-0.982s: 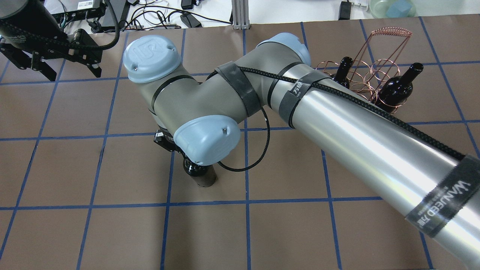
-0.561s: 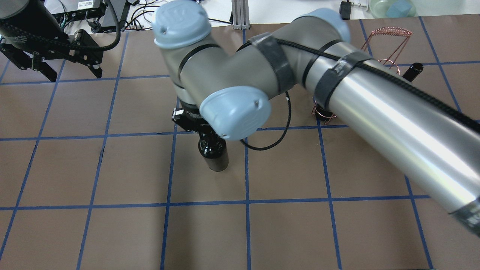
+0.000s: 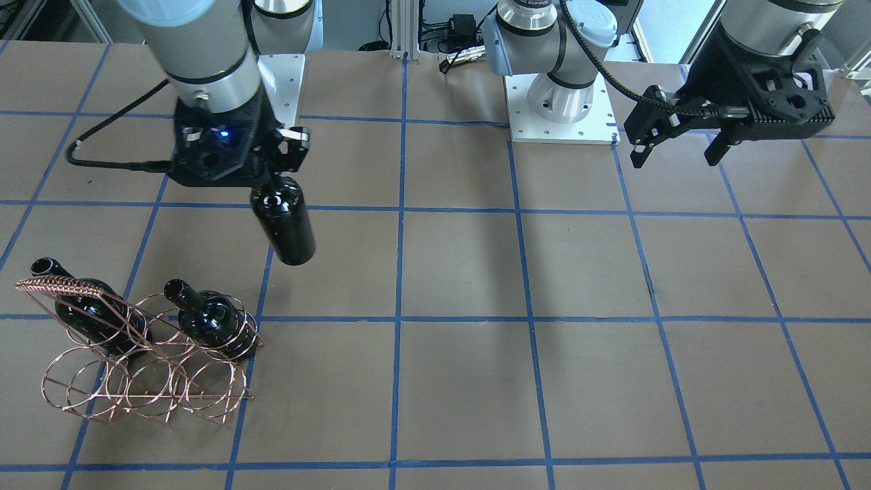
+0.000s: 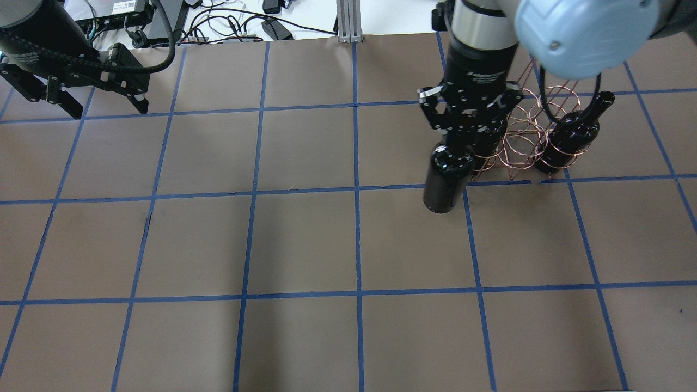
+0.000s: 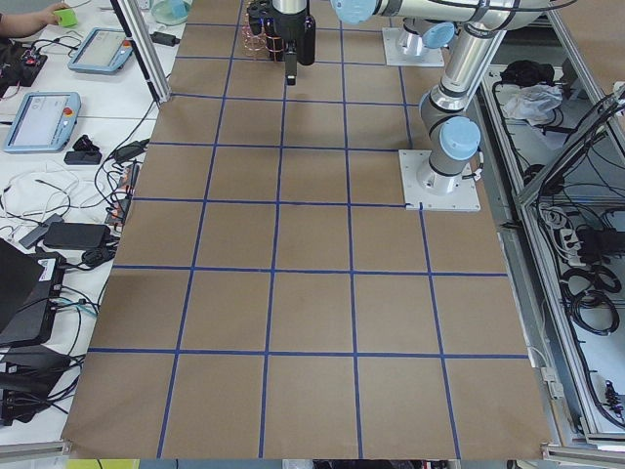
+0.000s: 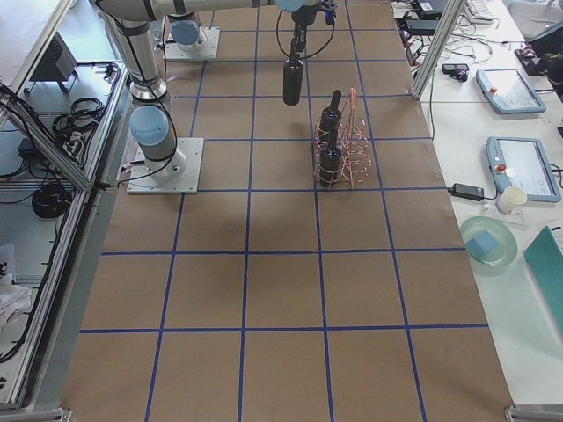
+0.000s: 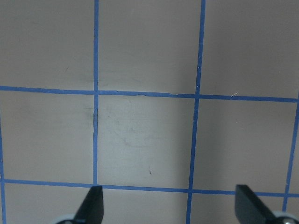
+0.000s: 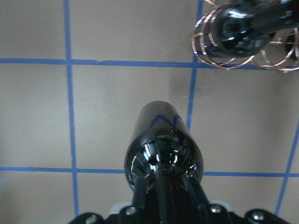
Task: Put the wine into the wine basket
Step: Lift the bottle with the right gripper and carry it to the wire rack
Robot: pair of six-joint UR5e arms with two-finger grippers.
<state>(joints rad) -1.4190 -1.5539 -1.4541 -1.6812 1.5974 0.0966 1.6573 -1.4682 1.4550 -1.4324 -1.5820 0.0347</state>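
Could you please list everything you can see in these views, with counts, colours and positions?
held wine bottle: one, glossy near-black, hanging upright by its neck beside the basket.
bottles in the basket: two, glossy near-black, lying through rings with an empty one between, necks sticking out.
wine basket: one, copper wire, on the table on the robot's right side.
table: one, brown with a blue tape grid.
teach pendants: two, grey-blue, on the side bench.
right gripper: one, black, closed on the held bottle's neck.
left gripper: one, black, open and empty over the table's far left.
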